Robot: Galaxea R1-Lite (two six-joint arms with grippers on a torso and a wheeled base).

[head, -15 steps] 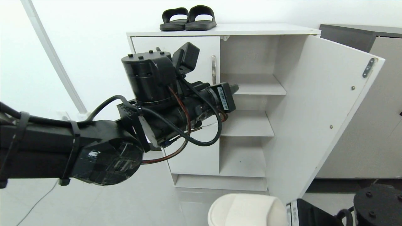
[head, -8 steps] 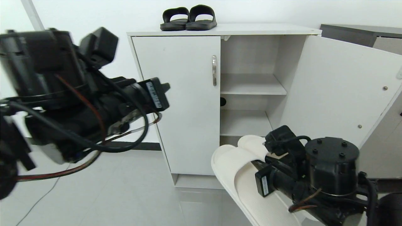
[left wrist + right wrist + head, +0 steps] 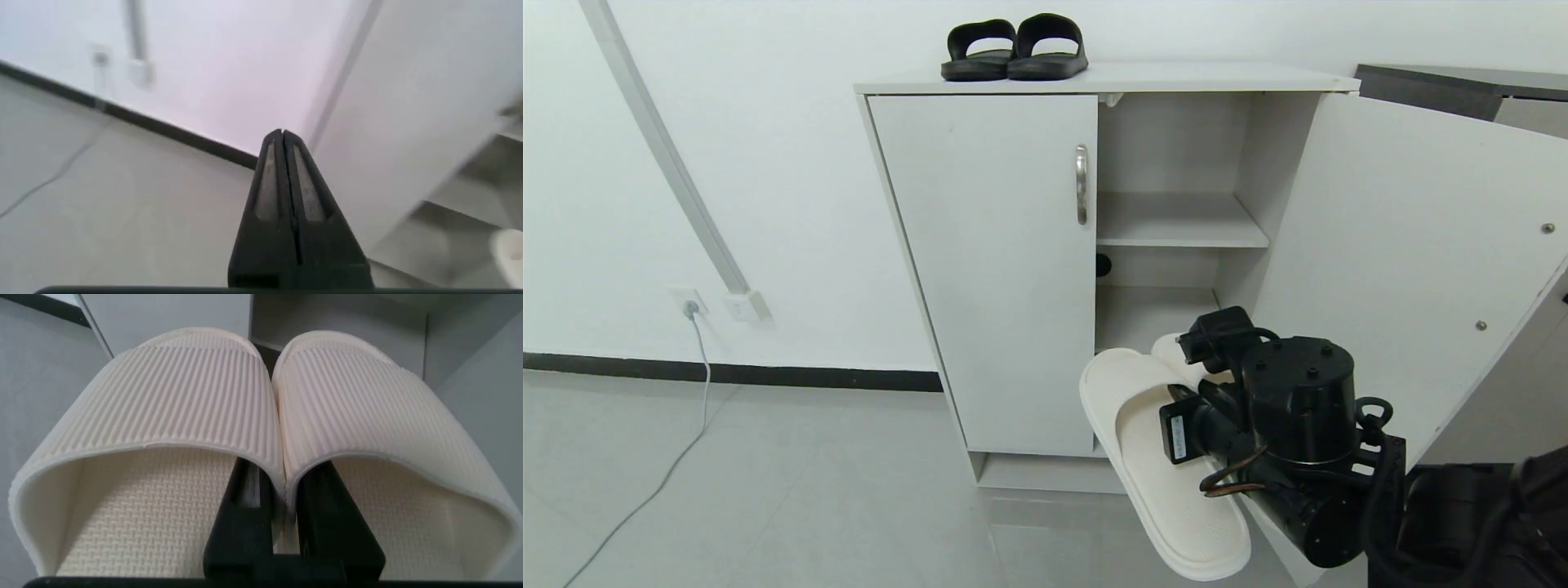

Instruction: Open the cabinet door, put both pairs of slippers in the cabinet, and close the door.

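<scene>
**Right arm loaded, left gripper closed**

Right arm (image 3: 1298, 408): low on the right in the head view. The forearm reaches forward and the round wrist housing faces up.

Right gripper (image 3: 282, 502): clamped. One finger sits inside each of the white slippers (image 3: 188, 400), pinching their two inner side walls together. The strap openings face the wrist and the insoles face up.

Left gripper (image 3: 282, 147): fingers pressed flat against each other along their whole length, with nothing between them.
</scene>
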